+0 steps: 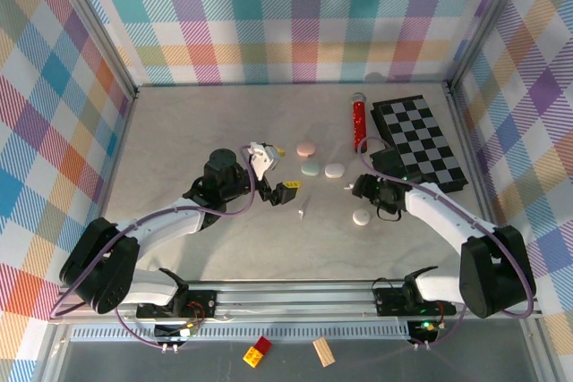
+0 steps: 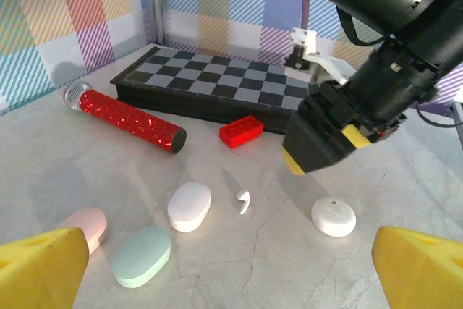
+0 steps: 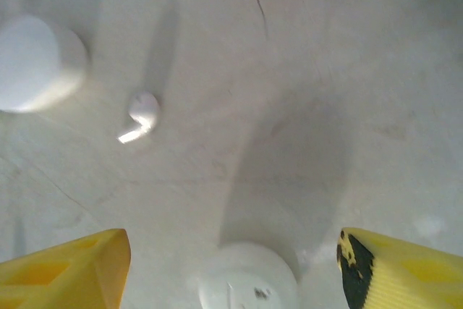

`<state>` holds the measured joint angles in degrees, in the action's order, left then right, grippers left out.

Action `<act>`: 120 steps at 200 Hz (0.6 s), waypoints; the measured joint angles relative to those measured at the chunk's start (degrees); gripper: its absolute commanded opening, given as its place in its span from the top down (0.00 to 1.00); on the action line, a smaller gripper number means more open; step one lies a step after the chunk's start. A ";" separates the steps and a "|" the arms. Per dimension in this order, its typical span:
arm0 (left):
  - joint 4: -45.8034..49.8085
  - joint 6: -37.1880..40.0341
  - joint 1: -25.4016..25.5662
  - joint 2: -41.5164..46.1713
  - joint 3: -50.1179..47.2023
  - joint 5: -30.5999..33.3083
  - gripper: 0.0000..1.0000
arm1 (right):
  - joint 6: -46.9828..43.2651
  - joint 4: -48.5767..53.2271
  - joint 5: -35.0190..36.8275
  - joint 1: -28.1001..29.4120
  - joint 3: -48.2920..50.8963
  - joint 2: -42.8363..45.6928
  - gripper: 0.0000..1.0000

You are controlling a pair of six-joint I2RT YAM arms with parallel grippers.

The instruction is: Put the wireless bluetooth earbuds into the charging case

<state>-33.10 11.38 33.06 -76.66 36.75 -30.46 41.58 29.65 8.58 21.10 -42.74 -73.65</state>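
Near the table's (image 1: 295,257) middle a white earbud (image 1: 303,213) (image 2: 243,201) (image 3: 141,113) lies loose, apart from the round white case (image 1: 361,217) (image 2: 333,216) (image 3: 248,287). Over that case hangs the right gripper (image 1: 374,194) (image 2: 322,150) (image 3: 231,273), jaws apart and holding nothing. The left gripper (image 1: 276,176) (image 2: 231,273) gapes wide toward the earbud, likely to collect it.

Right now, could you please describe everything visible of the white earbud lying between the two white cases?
The white earbud is a tiny glossy plastic piece with a rounded head and a short stem. It lies on its side on the pale marbled table, loose, touching nothing else, apart from the oval white case and the round white case.
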 measured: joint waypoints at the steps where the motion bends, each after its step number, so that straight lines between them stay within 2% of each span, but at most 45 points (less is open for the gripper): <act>1: -0.02 0.00 0.00 -0.02 0.00 -0.04 0.00 | 0.07 0.22 -0.02 0.11 0.00 -0.02 0.26; 74: -0.04 0.00 0.00 -0.13 0.00 -0.09 0.00 | 3.21 3.48 -1.29 3.74 0.02 -6.34 0.28; 120: -0.04 0.00 -0.15 -0.13 0.00 -0.09 0.00 | 4.13 3.41 -2.03 4.55 0.02 -8.39 0.35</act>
<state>-33.15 11.38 32.91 -76.79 36.75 -30.55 45.71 33.06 6.55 25.65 -42.72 -82.04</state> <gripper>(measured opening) 0.996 0.661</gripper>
